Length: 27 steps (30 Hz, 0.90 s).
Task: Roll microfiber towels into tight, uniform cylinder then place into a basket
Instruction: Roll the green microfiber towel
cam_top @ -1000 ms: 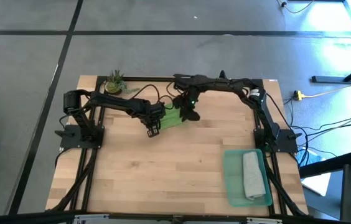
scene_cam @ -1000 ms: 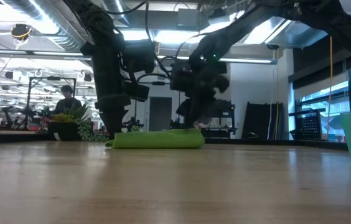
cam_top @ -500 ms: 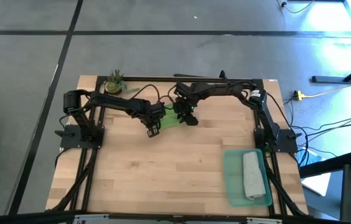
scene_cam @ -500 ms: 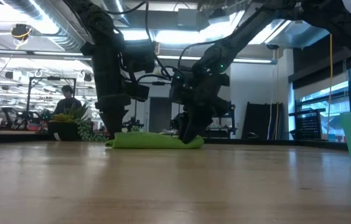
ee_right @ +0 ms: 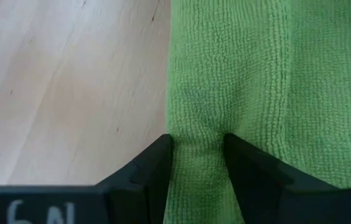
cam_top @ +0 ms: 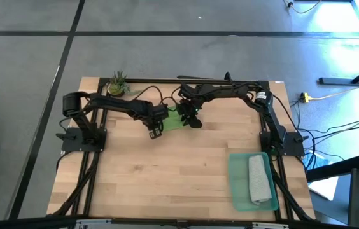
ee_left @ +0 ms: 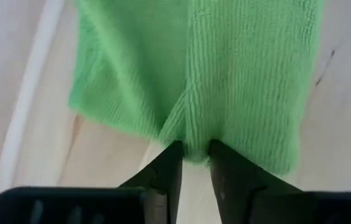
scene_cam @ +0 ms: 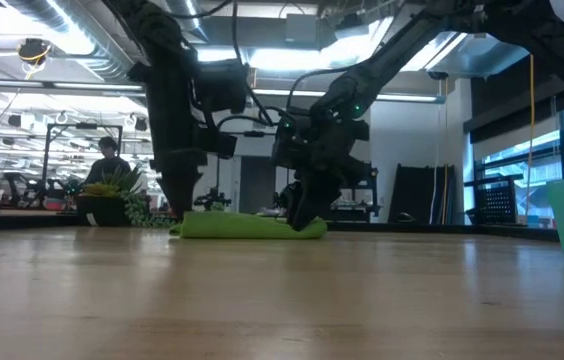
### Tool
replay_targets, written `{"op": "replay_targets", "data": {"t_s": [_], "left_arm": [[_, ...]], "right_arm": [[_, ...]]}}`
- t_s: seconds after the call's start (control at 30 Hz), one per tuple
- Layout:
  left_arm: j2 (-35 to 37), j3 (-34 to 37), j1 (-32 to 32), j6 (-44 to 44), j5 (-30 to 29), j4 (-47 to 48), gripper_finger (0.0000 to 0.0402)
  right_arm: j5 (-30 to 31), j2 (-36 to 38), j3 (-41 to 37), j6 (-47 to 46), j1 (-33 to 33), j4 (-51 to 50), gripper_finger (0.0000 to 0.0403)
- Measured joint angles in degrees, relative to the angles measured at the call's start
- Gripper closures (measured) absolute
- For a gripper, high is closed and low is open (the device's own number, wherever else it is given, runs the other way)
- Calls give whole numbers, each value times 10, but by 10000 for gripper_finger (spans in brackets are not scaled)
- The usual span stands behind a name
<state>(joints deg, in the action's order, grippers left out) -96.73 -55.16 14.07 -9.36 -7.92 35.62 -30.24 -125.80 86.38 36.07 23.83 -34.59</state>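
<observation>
1. Green, ribbed microfiber makes up the bright green towel [cam_top: 177, 119], which lies folded and low on the far middle of the light wooden table [cam_top: 167, 178], between the two dark arms.

2. At the towel's left end, the left gripper [ee_left: 193, 163] has its two dark fingers parted only a little. A small pinch of the cloth's edge sits at the gap, but whether the tips actually grip it cannot be told.

3. At the towel's right side, the right gripper [ee_right: 198, 155] is part open around a raised fold of green cloth, which bulges between its fingers.

4. The second cloth, a light grey towel [cam_top: 260, 179] rolled into a cylinder, already lies inside the shallow translucent teal-green plastic basket [cam_top: 238, 184] at the table's near right corner, well apart from the green one.

5. By its look, the green towel is light, soft and limp. It will sag, stretch and unroll if held at one point only.

6. Its nap probably gives good friction against the fingers, yet the layers may slide over each other and leave a loose or tapered roll.

7. The best hold seems to be on the short edge, both grippers pinching near opposite corners so the roll starts straight.

8. Once rolled, a grip across the middle of the cylinder, squeezing all layers together, should keep it tight on the way to the basket.
</observation>
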Motion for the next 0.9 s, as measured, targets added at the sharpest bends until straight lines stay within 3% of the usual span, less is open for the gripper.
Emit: {"op": "replay_targets", "data": {"t_s": [0.27,0.63,0.9], "left_arm": [[64,-26,1,-1,-1,54,324],[45,32,-12,54,45,-129,324],[6,60,-8,68,41,-166,324]], "right_arm": [[0,-1,0,0,0,1,249],[1,-1,-1,0,0,-5,249],[2,-4,26,0,1,-38,249]]}}
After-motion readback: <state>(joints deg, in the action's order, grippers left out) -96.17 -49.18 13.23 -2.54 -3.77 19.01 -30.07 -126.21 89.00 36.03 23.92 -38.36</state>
